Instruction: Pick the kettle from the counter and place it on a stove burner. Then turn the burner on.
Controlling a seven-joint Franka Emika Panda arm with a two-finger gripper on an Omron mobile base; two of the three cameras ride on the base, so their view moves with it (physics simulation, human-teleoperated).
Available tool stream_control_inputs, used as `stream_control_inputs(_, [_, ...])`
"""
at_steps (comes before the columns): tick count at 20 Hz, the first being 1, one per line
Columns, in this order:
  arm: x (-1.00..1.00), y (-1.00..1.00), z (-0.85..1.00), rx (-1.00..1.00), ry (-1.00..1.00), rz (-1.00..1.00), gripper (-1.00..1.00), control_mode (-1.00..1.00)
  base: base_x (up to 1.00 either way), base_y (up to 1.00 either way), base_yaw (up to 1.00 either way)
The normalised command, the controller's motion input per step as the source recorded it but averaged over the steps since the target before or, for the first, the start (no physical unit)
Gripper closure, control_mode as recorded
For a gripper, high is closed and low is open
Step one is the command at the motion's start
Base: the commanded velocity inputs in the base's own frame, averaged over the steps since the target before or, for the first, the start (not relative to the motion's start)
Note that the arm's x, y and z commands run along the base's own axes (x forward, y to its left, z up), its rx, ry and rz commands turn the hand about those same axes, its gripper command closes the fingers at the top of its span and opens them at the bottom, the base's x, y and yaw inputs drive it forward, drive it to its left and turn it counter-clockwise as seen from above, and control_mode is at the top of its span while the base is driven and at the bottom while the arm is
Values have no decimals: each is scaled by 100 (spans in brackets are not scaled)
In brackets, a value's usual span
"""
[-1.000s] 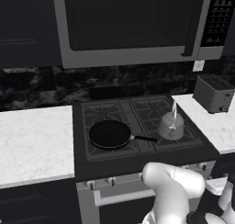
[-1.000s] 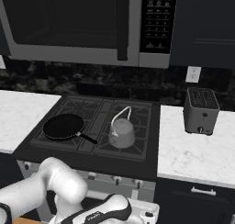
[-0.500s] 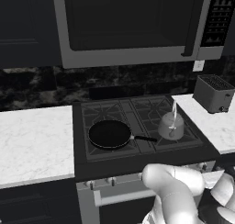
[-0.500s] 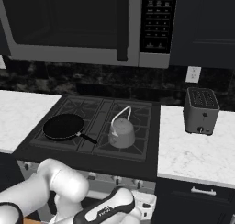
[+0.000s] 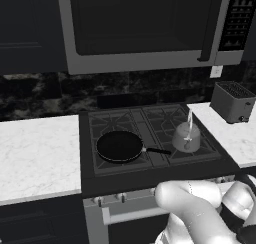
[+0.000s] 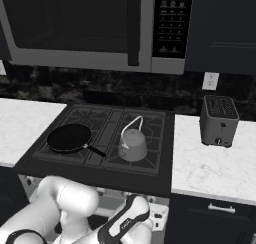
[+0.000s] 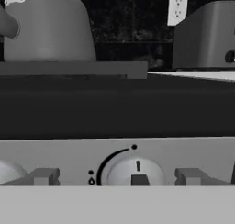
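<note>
Kettle: we see the kettle (image 5: 186, 137) sitting upright on the front right burner (image 5: 192, 148), its wire handle arched up over the lid.
Pan: the black frying pan (image 5: 120, 146) rests on the front left grate, handle pointing toward the kettle, the two apart.
Gripper: our gripper (image 7: 117, 178) hangs low in front of the stove, fingers spread wide, holding nothing.
Knob: in the hand view a round knob (image 7: 136, 171) sits right between the fingertips, on the grey front panel.
Tabletop: the white marble tabletop (image 6: 210, 163) flanks the cooktop on both sides.
Toaster: we spot the grey toaster (image 6: 218, 120) on the right stretch, well apart from the kettle.
</note>
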Motion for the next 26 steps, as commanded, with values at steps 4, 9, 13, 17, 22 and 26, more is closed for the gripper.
stream_control_inputs(4, [27,-1,-45,0,0,2,-100,-100,0,0,0])
stream_control_inputs(9, [12,-32,-35,0,-2,4,-100,-100,0,0,0])
stream_control_inputs(13, [0,0,-5,0,0,0,-100,-100,0,0,0])
stream_control_inputs(17, [-15,3,-23,-8,0,0,-100,-100,0,0,0])
stream_control_inputs(22, [-12,0,-27,-7,0,5,-100,-100,0,0,0])
stream_control_inputs(26, [0,0,-1,0,0,0,-100,-100,0,0,0])
